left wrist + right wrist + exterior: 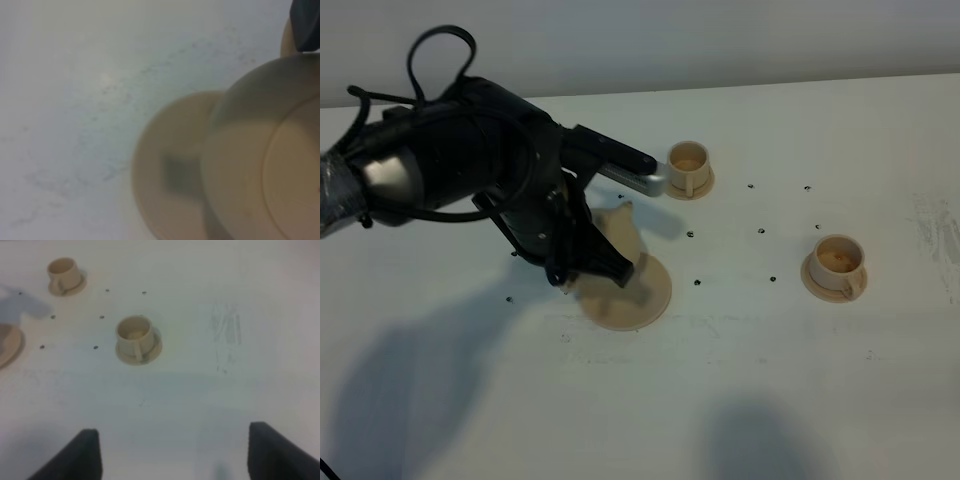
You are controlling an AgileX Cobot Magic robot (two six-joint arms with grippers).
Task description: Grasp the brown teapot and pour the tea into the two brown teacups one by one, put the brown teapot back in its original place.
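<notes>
My left gripper (588,258) is shut on the brown teapot (620,232) and holds it over the far-left part of the flat round disc (630,298), its original place. The left wrist view shows the teapot's round body and lid (260,165) close up, with the blurred disc (167,175) beneath it and one dark finger (306,25) at the frame's corner. One teacup on its saucer (688,168) stands just beyond the teapot, the other (837,265) to the right. My right gripper (175,457) is open and empty, away from both cups (135,337) (64,275).
The white table (770,400) carries several small dark marks between the cups and faint scuffs at its right side (935,235). The disc's edge shows in the right wrist view (7,345). The right arm is outside the exterior view.
</notes>
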